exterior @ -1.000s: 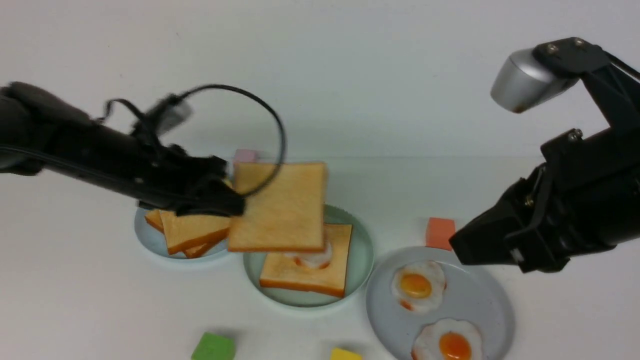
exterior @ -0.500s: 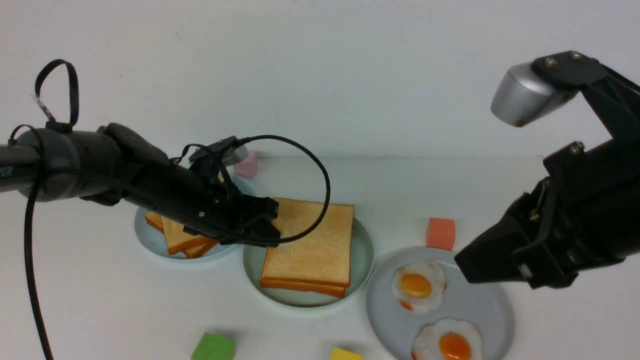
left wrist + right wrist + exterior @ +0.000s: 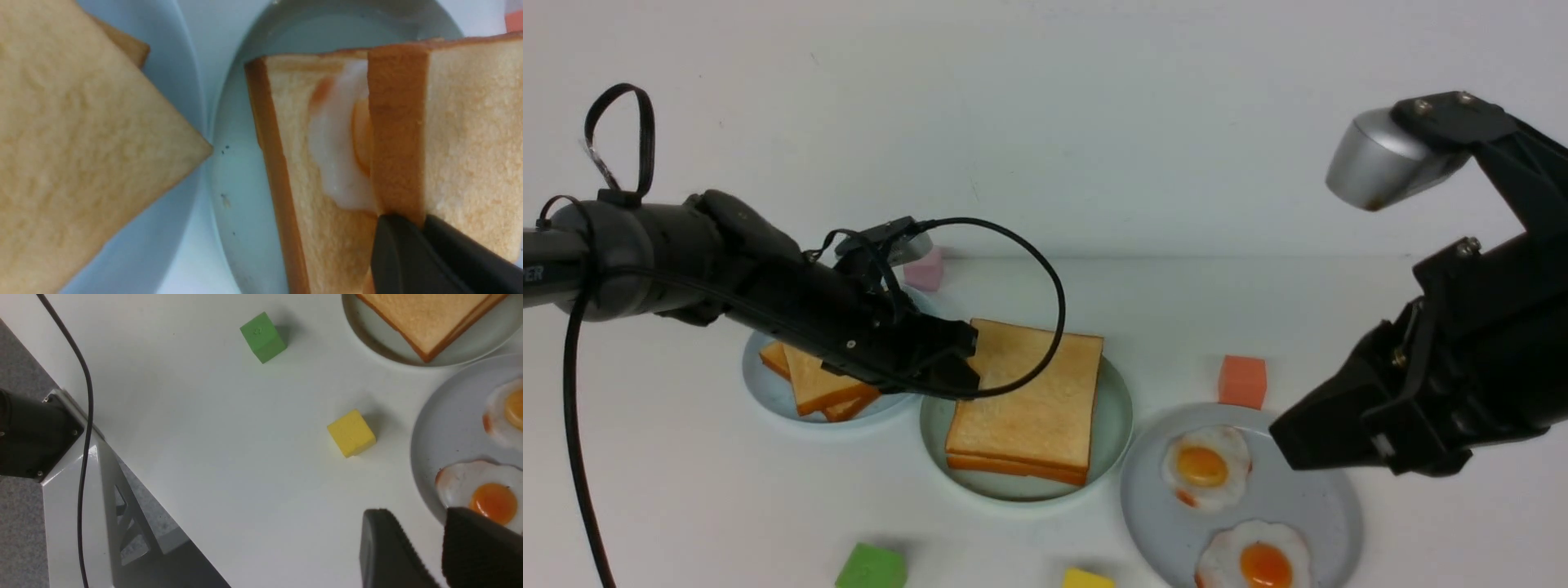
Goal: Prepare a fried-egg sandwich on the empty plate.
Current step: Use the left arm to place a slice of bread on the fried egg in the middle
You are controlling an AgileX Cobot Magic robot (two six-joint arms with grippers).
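Note:
The mint-green empty plate (image 3: 1117, 416) holds a bottom toast slice (image 3: 1013, 467) with a second toast slice (image 3: 1033, 396) lying over it. My left gripper (image 3: 970, 367) is shut on the upper slice's edge nearest the blue plate. The left wrist view shows that gripped edge (image 3: 398, 134) lifted a little. Under it lies the white fried egg (image 3: 335, 163) with its orange yolk, on the lower slice (image 3: 294, 171). My right gripper (image 3: 1286, 441) hovers open over the grey plate's rim, with nothing between its fingers (image 3: 388, 547).
A pale blue plate (image 3: 768, 396) with spare toast (image 3: 829, 384) sits left of the mint plate. The grey plate (image 3: 1307, 490) carries two fried eggs (image 3: 1205, 467). Cubes lie around: pink (image 3: 925, 268), orange (image 3: 1242, 380), green (image 3: 872, 567), yellow (image 3: 1086, 580).
My left gripper has brought the upper toast slice down from the air onto the egg and lower slice, still gripping it. The right arm has barely drifted.

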